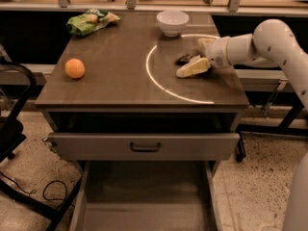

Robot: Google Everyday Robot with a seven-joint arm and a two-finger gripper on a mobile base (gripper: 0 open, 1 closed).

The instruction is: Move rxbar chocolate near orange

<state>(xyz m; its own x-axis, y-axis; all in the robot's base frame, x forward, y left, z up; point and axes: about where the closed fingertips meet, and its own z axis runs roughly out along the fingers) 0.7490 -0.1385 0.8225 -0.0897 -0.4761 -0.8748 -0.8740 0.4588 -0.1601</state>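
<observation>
The rxbar chocolate (185, 58) is a small dark bar on the right half of the wooden table (120, 81), inside the bright ring of light. My gripper (196, 57) reaches in from the right on the white arm and sits right at the bar, partly covering it. The orange (74, 68) lies near the table's left edge, far from the bar and the gripper.
A white bowl (173, 22) stands at the back, just behind the gripper. A green and yellow snack bag (91, 21) lies at the back left. An open drawer (144, 146) juts out under the table front. A dark chair (12, 109) stands at the left.
</observation>
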